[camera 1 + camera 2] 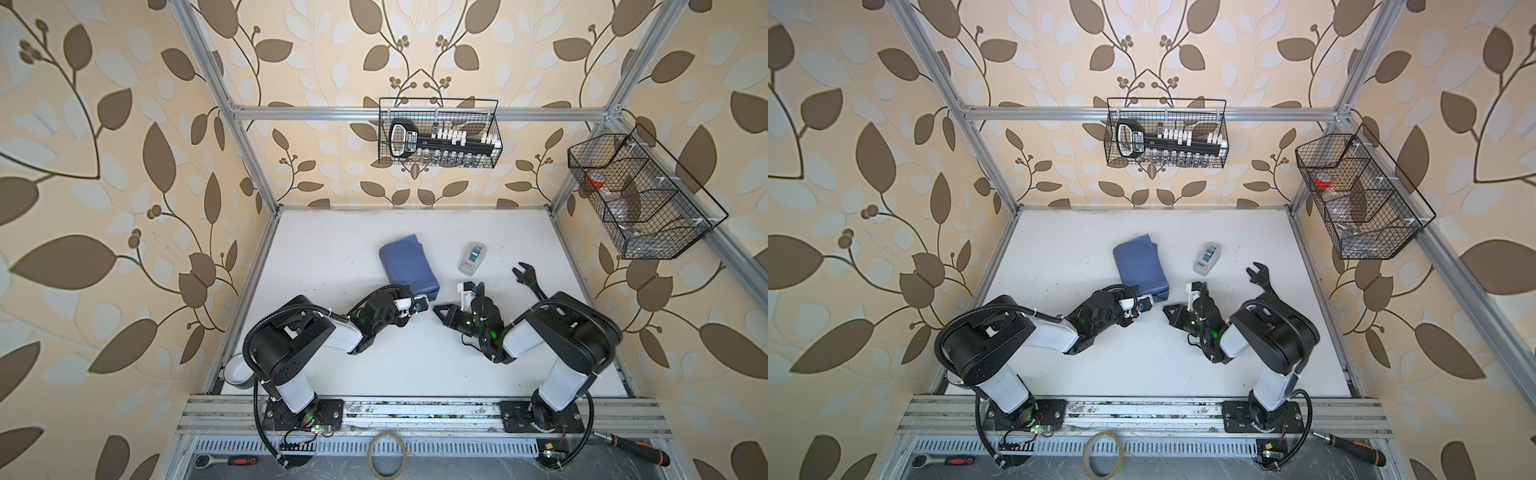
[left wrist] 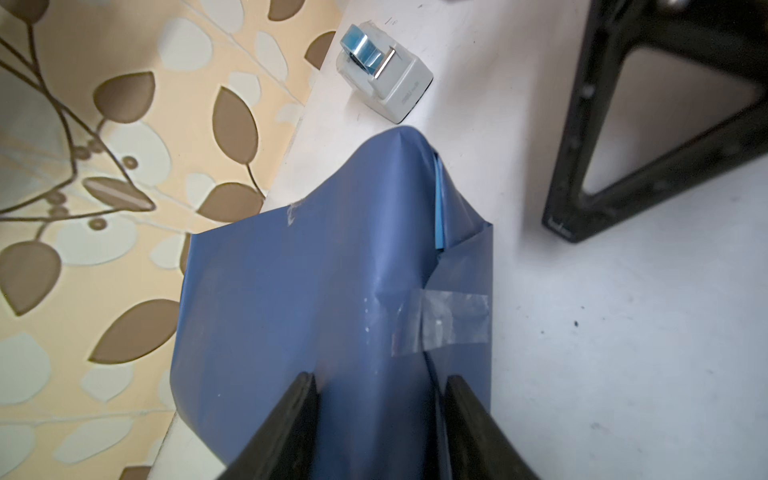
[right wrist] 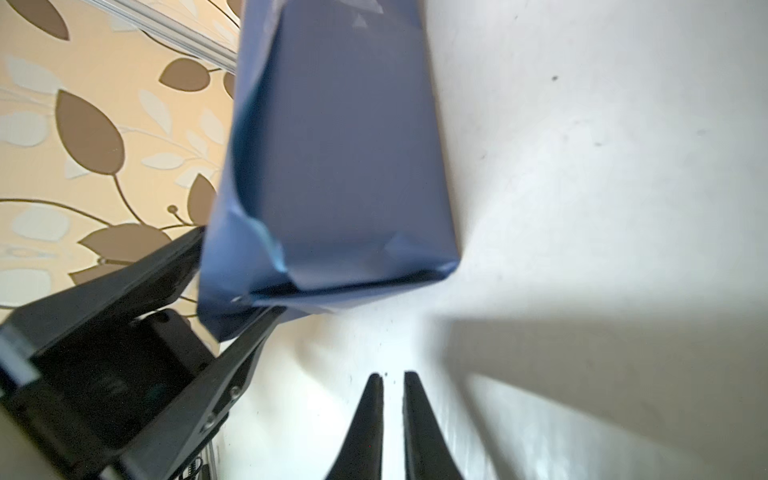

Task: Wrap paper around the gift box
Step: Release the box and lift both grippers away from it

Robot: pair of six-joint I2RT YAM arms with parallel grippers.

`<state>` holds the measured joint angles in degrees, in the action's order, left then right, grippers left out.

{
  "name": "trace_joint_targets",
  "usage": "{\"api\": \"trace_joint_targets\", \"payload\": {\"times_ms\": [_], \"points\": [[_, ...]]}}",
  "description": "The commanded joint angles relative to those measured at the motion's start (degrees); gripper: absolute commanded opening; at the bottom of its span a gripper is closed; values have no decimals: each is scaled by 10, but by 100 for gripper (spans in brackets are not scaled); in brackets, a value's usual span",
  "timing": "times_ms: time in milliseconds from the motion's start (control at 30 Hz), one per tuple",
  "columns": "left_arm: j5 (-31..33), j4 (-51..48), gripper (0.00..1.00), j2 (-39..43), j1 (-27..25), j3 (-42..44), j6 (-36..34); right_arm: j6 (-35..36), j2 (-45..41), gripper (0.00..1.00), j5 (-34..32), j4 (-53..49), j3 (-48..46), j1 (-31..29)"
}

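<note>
- The gift box cannot be seen; the paper [image 1: 409,266] covers it as a slate-blue parcel mid-table, near end untidy, a tape strip [image 2: 449,322] across one seam.
- Left gripper [image 2: 380,409] straddles the parcel's near end, jaws apart; whether they pinch paper I cannot tell. Pulling away could tear the fold or lift the tape.
- Right gripper [image 3: 388,399] hangs empty, jaws nearly together, just beside the parcel.
- The tape dispenser [image 1: 472,258] sits further right.

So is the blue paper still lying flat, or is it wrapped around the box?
Wrapped. The paper is folded into a box-shaped parcel, with clear tape holding a seam. The box itself is hidden.
</note>
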<state>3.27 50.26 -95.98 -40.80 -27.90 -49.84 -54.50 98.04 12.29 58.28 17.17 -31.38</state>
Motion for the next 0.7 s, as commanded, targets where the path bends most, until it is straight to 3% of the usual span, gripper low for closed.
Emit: {"api": "trace_joint_targets", "payload": {"times_ms": [0,167,300,333,367,400,467,533,667], "points": [[-13,-67,54,18,6,8,10,48,-79,17,29,-74,-20,25],[-44,-133,71,103,6,7,43,170,-239,30,-20,-335,34,48],[-77,-218,79,222,6,-3,128,219,-263,44,-38,-432,110,63],[-64,-223,82,248,9,-3,178,225,-249,50,-35,-444,134,66],[-40,-225,84,271,13,-4,246,228,-230,71,-31,-451,157,68],[-24,-236,87,288,24,-9,317,228,-211,78,-28,-456,180,68],[13,-321,91,307,69,-45,519,226,-162,85,-17,-453,225,69],[-11,-429,91,292,124,-95,678,215,-113,90,4,-446,264,75],[-143,-491,87,193,190,-174,800,207,-25,93,37,-448,342,79]]}}
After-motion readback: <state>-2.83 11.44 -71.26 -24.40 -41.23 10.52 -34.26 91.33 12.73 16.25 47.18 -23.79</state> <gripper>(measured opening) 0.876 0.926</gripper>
